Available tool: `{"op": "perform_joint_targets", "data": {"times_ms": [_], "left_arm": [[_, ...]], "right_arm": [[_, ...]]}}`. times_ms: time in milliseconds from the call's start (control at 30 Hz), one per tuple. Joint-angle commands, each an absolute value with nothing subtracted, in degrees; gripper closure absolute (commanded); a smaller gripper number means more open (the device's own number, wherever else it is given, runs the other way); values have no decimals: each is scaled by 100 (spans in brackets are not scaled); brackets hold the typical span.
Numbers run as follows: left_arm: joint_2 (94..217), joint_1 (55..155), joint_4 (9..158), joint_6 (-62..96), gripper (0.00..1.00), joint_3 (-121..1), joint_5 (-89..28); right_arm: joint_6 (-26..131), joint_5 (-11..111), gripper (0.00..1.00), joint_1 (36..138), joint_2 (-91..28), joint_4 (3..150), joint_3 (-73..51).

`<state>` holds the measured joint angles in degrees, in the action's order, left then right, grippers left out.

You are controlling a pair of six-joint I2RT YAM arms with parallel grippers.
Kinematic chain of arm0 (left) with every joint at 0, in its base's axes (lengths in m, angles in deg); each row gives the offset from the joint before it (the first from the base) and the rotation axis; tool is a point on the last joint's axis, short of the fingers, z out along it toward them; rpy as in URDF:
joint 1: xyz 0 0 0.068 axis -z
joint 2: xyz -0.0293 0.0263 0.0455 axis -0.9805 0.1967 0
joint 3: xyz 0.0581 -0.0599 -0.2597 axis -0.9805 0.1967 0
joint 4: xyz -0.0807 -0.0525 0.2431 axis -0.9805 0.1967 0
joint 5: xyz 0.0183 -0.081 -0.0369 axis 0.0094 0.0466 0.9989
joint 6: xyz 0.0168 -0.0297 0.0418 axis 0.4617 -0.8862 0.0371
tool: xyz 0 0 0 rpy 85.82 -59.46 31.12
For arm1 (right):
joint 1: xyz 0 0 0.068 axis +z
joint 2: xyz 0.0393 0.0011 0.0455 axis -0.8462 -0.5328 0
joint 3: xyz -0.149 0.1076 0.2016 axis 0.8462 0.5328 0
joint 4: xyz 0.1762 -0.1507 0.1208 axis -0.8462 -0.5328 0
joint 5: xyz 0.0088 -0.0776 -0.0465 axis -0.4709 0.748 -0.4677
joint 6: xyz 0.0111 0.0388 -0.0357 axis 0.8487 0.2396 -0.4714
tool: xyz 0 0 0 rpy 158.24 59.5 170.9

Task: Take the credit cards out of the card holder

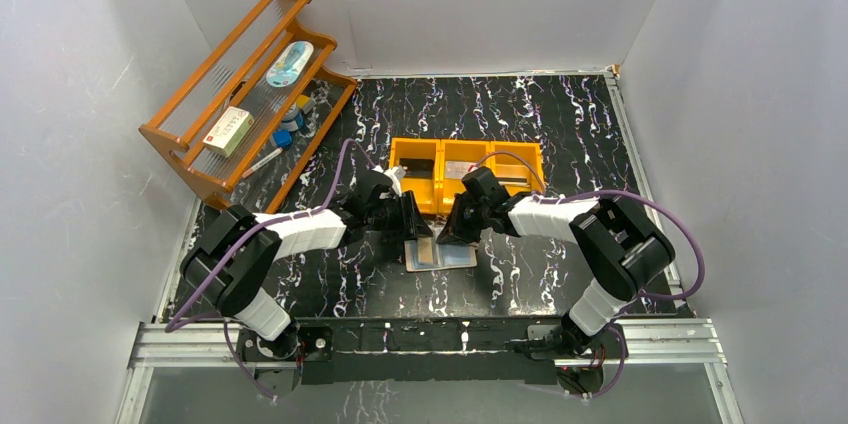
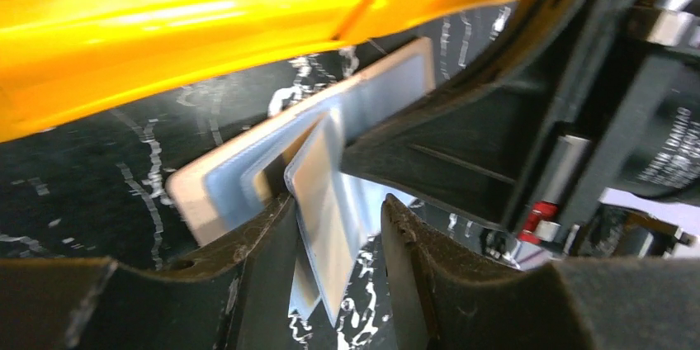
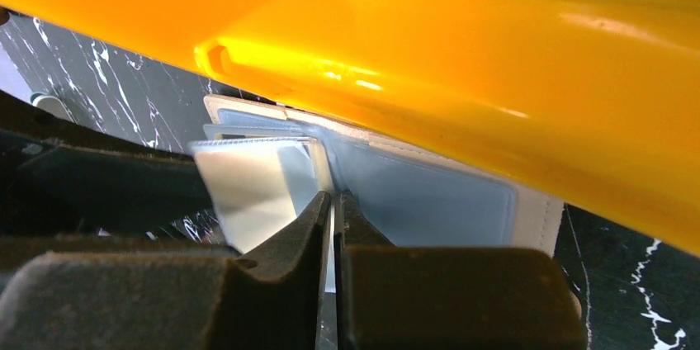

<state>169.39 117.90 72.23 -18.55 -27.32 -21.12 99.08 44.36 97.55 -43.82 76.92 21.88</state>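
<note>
The card holder [image 1: 441, 255] lies open on the black marbled table, just in front of the orange tray. Its beige cover [image 2: 194, 193] and silvery-blue sleeve panels [image 3: 429, 197] show in both wrist views. My left gripper [image 1: 416, 228] is over its left half. Its jaws [image 2: 334, 205] are open, and a raised silvery sleeve leaf [image 2: 322, 201] stands between them, leaning against the left finger [image 2: 268, 238]. My right gripper [image 1: 456, 234] is near the holder's middle. Its jaws [image 3: 334, 197] are shut on a thin sleeve leaf at the fold. I cannot make out a separate card.
The orange three-compartment tray [image 1: 465, 151] sits right behind the holder and fills the top of both wrist views [image 2: 165, 28] [image 3: 495, 61]. A wooden rack [image 1: 190, 134] with small items stands at the back left. White walls enclose the table.
</note>
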Motion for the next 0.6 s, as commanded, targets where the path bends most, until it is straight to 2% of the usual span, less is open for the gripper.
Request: {"op": "perform_joint_targets", "data": {"times_ms": [0,333,567], "left_arm": [[16798,11882,6728,-1935,61,-2790,-1413],[16763,11882,6951,-1883,61,-2851,-1466],[16824,11882,7101,-1813,62,-2992,-1423]], "right_arm": [[9711,4648,82,9804,-4421,7115,2306],[9728,4656,73,9804,-4241,7147,2318],[9755,4688,60,9800,-3654,7118,2228]]}}
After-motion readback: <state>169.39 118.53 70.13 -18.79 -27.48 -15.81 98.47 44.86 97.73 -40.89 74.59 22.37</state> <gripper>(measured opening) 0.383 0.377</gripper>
